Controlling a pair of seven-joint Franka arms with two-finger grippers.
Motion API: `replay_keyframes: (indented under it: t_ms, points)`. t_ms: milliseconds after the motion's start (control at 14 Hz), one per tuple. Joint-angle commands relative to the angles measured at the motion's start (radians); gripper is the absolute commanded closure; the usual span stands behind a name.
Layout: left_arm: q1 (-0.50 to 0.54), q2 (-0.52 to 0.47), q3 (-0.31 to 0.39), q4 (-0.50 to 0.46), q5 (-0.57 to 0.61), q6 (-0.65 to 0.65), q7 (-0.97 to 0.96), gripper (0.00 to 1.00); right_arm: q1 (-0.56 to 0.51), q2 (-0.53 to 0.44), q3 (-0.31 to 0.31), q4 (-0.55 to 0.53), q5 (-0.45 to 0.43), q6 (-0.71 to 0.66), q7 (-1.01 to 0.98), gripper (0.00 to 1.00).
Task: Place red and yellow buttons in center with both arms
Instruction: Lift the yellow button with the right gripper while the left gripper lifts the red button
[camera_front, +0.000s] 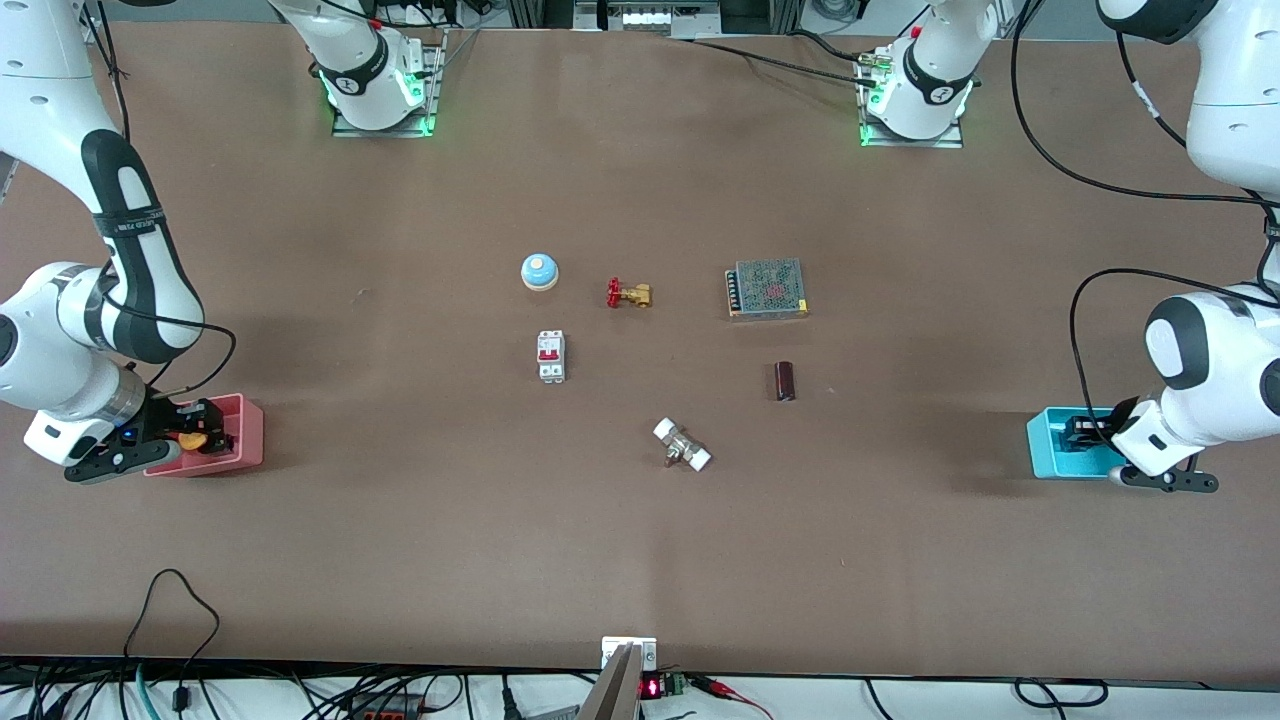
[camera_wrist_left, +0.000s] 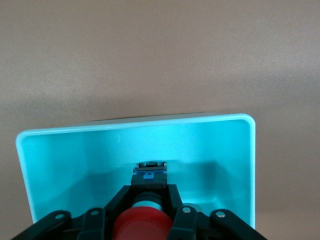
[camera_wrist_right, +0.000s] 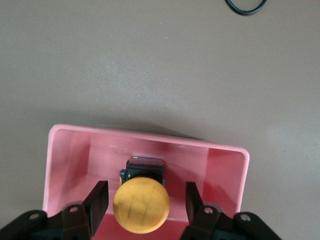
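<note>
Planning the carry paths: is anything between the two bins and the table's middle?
Nothing visible blocks either route. Bare tabletop runs from the pink bin and from the teal bin inward; the breaker, valve and capacitor already crowd the middle.

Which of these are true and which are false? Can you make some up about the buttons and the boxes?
1. The yellow button sits in the pink bin. True.
2. The red button lies out on the bare table. False: it is in the teal bin.
3. The left gripper has its jaws shut on the red button. True.
4. The right gripper is squeezing the yellow button. False: its jaws stand open with a gap on each side of the cap.
5. The blue bell is inside the pink bin. False: it stands on the table near the middle.
</note>
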Motion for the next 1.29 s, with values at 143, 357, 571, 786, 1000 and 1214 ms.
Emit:
replay_keyframes:
  t_ms: [143, 357, 571, 786, 1000, 1214]
  points:
    - [0.0, -0.072, -0.02, 0.06, 0.007, -0.139, 0.016, 0.65, -0.014, 0.0, 0.015, 0.003, -0.004, -0.013, -0.017, 0.53]
    - [-0.041, -0.077, -0.024, 0.221, 0.001, -0.38, 0.003, 0.65, -0.014, 0.0, 0.015, 0.003, -0.004, -0.024, -0.017, 0.62]
    - [-0.121, -0.08, -0.027, 0.245, -0.001, -0.489, -0.123, 0.64, -0.012, -0.002, 0.015, 0.003, -0.006, -0.024, -0.017, 0.62]
    - [-0.201, -0.078, -0.029, 0.214, -0.027, -0.502, -0.229, 0.64, -0.012, -0.044, 0.031, 0.008, -0.006, -0.097, -0.017, 0.62]
    - [-0.251, -0.069, -0.052, 0.182, -0.088, -0.477, -0.353, 0.64, -0.022, -0.19, 0.073, 0.008, 0.0, -0.318, -0.007, 0.62]
    - [-0.304, -0.077, -0.052, 0.046, -0.084, -0.344, -0.436, 0.65, -0.009, -0.327, 0.139, 0.003, 0.002, -0.531, 0.113, 0.62]
